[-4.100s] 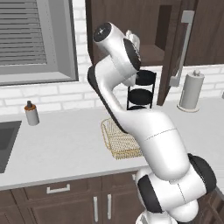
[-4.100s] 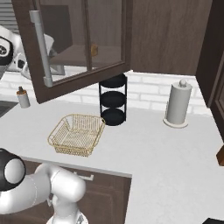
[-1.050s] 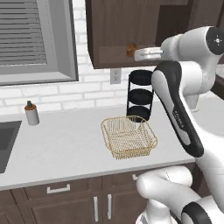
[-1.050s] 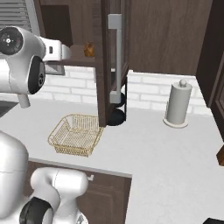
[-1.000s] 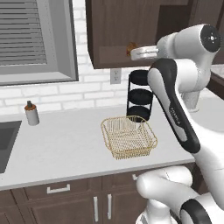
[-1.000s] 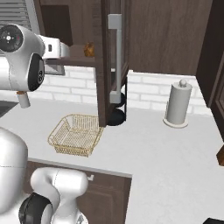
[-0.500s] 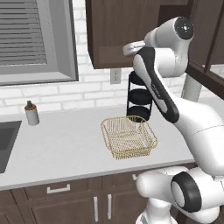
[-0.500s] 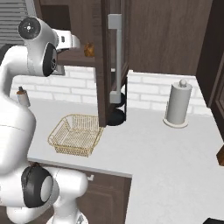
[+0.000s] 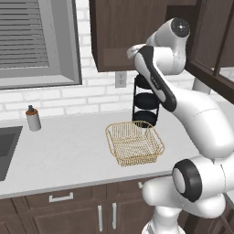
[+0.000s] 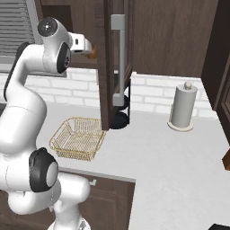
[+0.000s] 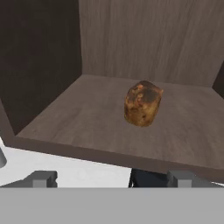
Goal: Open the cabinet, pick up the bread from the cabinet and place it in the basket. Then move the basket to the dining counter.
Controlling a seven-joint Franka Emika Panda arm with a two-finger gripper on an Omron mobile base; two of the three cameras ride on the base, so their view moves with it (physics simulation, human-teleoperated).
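Note:
The bread, a small golden-brown lump, sits on the shelf of the open cabinet. My gripper faces it from just outside the shelf's front edge, open, with nothing between its fingertips. From the right base view the gripper is level with the shelf, and the bread peeks out just past it. The golden wire basket stands on the worktop below the cabinet, with nothing in it. The dining counter is out of view.
The cabinet door with its silver bar handle stands swung out over the worktop. A black tiered rack stands behind the basket. A paper towel roll is to the right, a small bottle and the sink to the left.
The arm has swung round and brought the hand in closer to the cabinet shelf and the bread. The jaws have stayed open. The door has swung; the basket has not moved.

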